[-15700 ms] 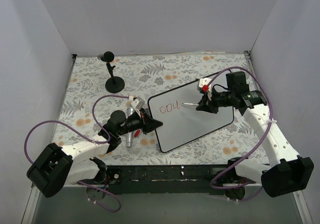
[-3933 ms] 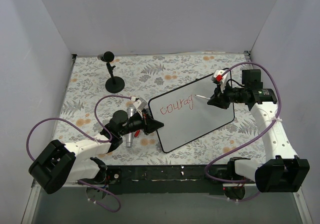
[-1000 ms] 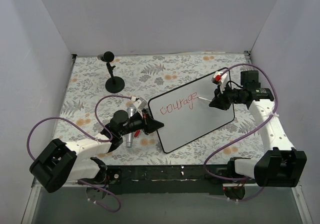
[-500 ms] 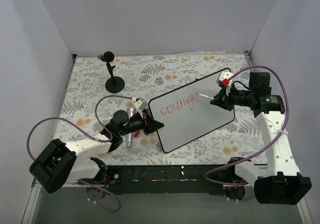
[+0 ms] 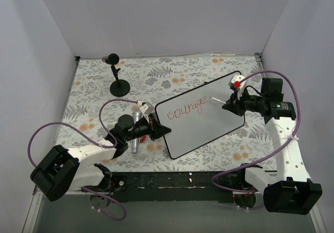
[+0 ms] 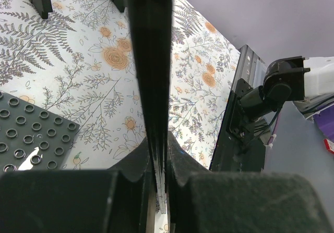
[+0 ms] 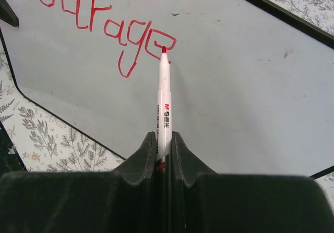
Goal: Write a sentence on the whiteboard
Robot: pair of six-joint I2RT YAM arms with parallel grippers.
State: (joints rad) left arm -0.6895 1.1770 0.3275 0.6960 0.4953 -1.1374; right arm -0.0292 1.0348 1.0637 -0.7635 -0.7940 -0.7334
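Top external view: a large glossy white rectangular whiteboard with rounded corners and a thin black edge lay at an angle on the fern-and-flower printed table cover, right of centre. The left gripper was clamped on the board's near-left edge. In the left wrist view, the black fingers of that gripper pressed tight on either side of the dark board edge, with a small dark perforated square plate lying to the left.

Thin red handwritten lettering, reading "courage", ran across the board's upper left part. The right gripper, over the board's far right end, pinched a slim white marker with a red tip.

In the right wrist view, the marker rose from the closed fingers of that gripper, its tip at the last letter of the lettering on the whiteboard; whether it touched could not be told. A small black round-based stand stood well apart, at the far left.
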